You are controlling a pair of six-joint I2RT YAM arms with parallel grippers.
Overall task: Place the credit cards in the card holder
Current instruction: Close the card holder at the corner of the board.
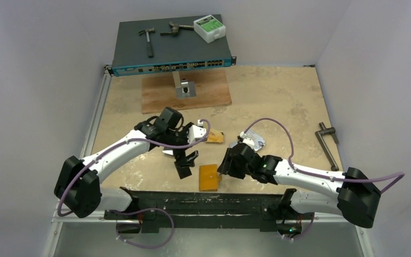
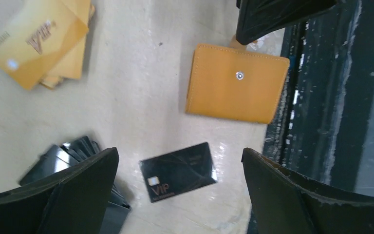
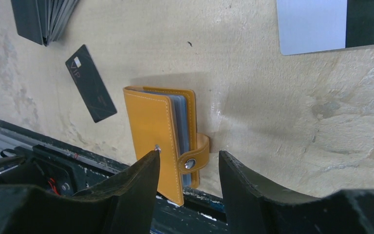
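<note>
Hammer (image 1: 149,45), white box (image 1: 210,28) atop network switch (image 1: 192,51); wooden board (image 1: 208,91) in front.

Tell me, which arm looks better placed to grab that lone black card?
Left: the left claw, open, hangs right over the black card; the right claw straddles the wallet's snap tab.

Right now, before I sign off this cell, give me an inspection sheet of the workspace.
Surface: worn beige tabletop.
Job's things: card holder unsnapped near front edge; black card, gold cards, silvery card outside it.
Clutter: network switch, hammer, white box, wooden board, crank handle.
Grippers: left gripper open over black card; right gripper open astride holder's tab.
Cables: purple cables loop over both arms.
Surroundings: plain pale walls.
</note>
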